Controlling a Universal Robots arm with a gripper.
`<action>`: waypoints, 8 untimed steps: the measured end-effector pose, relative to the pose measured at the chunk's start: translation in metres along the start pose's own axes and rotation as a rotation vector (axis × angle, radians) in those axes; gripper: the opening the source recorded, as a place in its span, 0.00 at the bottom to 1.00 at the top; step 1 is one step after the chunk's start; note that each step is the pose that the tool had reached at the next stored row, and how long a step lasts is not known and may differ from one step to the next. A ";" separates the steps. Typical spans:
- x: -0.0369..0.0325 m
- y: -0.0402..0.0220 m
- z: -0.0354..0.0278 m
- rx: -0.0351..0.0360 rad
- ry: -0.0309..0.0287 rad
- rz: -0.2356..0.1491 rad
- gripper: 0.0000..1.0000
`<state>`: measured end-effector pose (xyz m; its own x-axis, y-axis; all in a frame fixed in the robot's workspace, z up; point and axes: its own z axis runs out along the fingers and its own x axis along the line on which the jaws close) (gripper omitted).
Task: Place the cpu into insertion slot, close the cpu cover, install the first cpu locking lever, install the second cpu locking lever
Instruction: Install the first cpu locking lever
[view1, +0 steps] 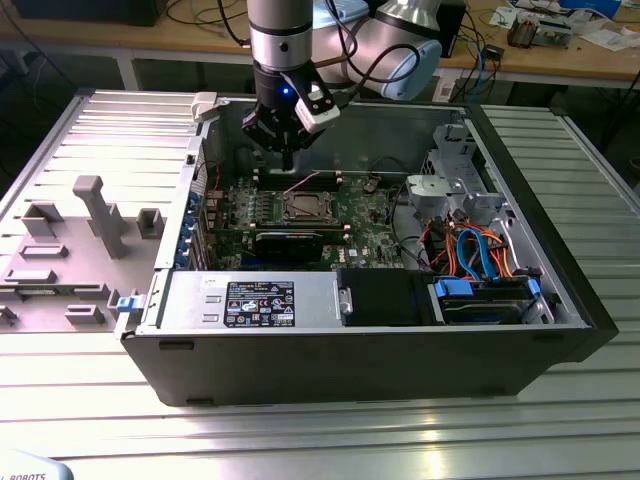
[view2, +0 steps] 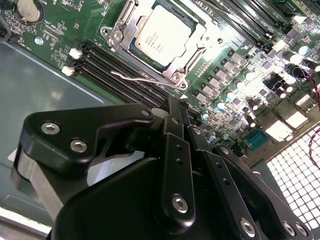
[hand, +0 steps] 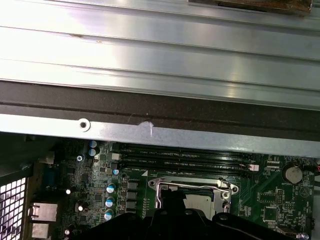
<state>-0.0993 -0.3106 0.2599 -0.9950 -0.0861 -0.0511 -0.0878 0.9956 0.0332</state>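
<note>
claw (view2: 176, 107) fingers together, holding nothing | small square silvery-topped cpu (view2: 162, 34) seated just ahead | thin silvery wire lever (view2: 135, 77) between: springy, slippery, hook its end

No print clear enough to be read out but 'ROBOTS'. Large black-and-white label (view1: 258, 303) noted on grey power supply cover (view1: 320, 290), near side of case; rows of fine print and symbols, unreadable. Two small white stickers (view1: 212, 286) set just beside it, toward exterior view's left; content not made out. Few lines of dark print seen on cpu (view2: 159, 35) top in second wrist view, too small. White lettering along memory slots (hand: 180, 156) in first wrist view, illegible. Partial word on white object (view1: 30, 472) at near edge, cut off.
</note>
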 end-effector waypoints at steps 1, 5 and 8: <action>0.0000 0.0000 0.0000 0.0000 0.0000 0.000 0.11; 0.0000 0.0000 0.0000 -0.0001 0.0000 0.000 0.11; 0.0000 0.0000 0.0001 0.0001 0.0002 0.000 0.11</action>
<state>-0.0994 -0.3107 0.2598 -0.9950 -0.0861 -0.0509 -0.0879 0.9956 0.0331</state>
